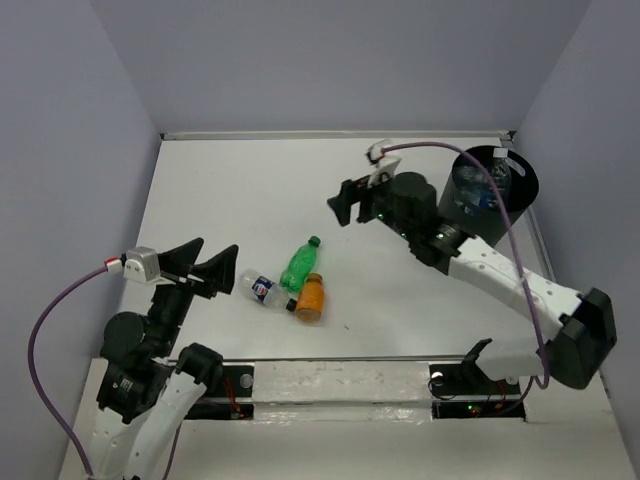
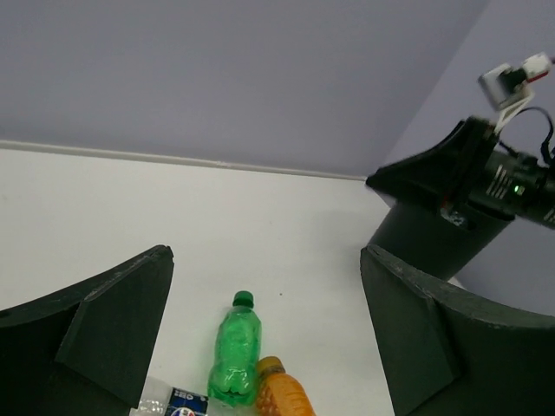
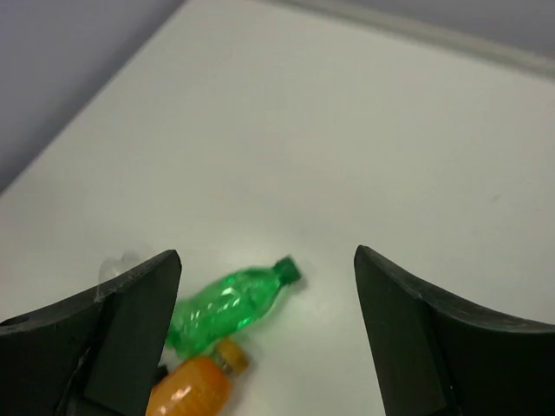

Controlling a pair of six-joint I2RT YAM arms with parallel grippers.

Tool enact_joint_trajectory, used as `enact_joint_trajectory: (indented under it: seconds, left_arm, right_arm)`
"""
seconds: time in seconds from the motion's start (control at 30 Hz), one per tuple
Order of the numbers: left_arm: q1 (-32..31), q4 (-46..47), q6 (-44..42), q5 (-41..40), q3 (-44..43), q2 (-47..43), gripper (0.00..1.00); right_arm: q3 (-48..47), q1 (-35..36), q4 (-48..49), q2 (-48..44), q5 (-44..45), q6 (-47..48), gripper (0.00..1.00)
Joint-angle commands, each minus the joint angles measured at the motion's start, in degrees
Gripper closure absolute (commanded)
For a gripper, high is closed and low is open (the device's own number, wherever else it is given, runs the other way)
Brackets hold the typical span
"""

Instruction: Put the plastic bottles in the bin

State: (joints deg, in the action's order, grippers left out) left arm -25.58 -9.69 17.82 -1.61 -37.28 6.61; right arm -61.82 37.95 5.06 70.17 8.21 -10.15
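Three plastic bottles lie together mid-table: a green bottle (image 1: 300,262), a squat orange bottle (image 1: 311,297) touching its base, and a small bottle with a red-white-blue label (image 1: 262,290) on their left. The black bin (image 1: 520,205) stands at the back right and holds clear bottles with blue labels (image 1: 478,186). My left gripper (image 1: 214,262) is open, just left of the small bottle, with nothing in it. My right gripper (image 1: 341,204) is open and empty, raised between the bin and the bottles. The left wrist view shows the green bottle (image 2: 234,351) and orange bottle (image 2: 282,394) between its fingers. The right wrist view looks down on the green bottle (image 3: 230,303).
Grey walls close in the table on the left, back and right. The right arm (image 1: 500,270) stretches from the near right corner past the bin's front. A purple cable (image 1: 515,215) loops over the bin's rim.
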Motion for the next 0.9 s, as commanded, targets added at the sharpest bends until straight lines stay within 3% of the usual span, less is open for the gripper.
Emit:
enact_joint_trajectory:
  seconds: [0.0,0.13,0.27,0.87]
  left_arm:
    - [0.62,-1.29,1.6,-10.51,-2.71,2.35,0.01]
    - [2.46,-1.64,2.65,-12.28,-2.63,2.7,0.01]
    - [3.87,-1.03,2.48,-10.0,-2.27,3.14,0.01]
    - [3.96,-0.5,1.86,-7.18,-2.01,3.41,0.01]
  right_arm:
    - [-7.33,10.35,-17.08,13.72,-4.98,-4.43,0.11]
    - [-7.26,13.89,-17.72,19.81,-0.49,-13.2,0.02]
    - [-5.07,14.43,-12.11,23.95,1.64,-22.61,0.01]
    - [-10.68,14.96,-6.91,39.6,3.13,-32.47,0.03]
